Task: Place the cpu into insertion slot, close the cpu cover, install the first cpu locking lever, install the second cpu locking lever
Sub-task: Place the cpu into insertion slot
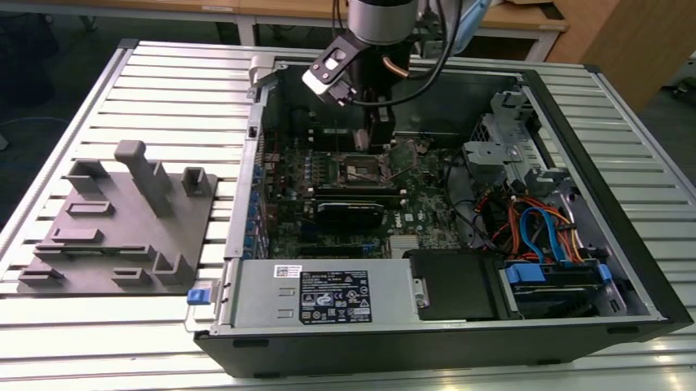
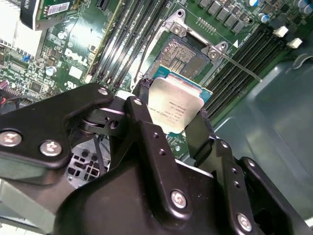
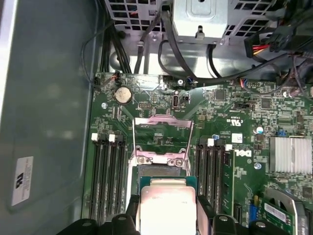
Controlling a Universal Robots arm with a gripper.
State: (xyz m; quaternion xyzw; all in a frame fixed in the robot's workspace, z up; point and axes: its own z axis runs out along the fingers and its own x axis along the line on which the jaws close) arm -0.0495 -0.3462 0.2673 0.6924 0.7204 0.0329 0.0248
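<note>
My gripper (image 2: pixel 172 108) is shut on the cpu (image 2: pixel 177 95), a small square chip with a silver-grey top, pinched by two opposite edges between black fingers (image 2: pixel 142 115). The chip hovers just above the insertion slot (image 2: pixel 185 55), a dark square socket with a metal rim on the green board, and covers part of it. In the first wrist view the cpu (image 3: pixel 167 203) sits between the fingers of the gripper (image 3: pixel 167 215), and the cpu cover (image 3: pixel 162 122) stands swung open beyond the socket (image 3: pixel 161 171). In the exterior view the gripper (image 1: pixel 379 134) reaches down into the case behind the slot (image 1: pixel 363 169).
Black memory slots (image 3: pixel 106 171) flank the socket on both sides. Two thin locking levers (image 2: pixel 240 67) stick out from its corners. A finned heatsink (image 3: pixel 289 154), cables (image 1: pixel 533 224) and a drive cage (image 1: pixel 506 134) crowd the case; a grey fixture block (image 1: pixel 120 224) sits outside it.
</note>
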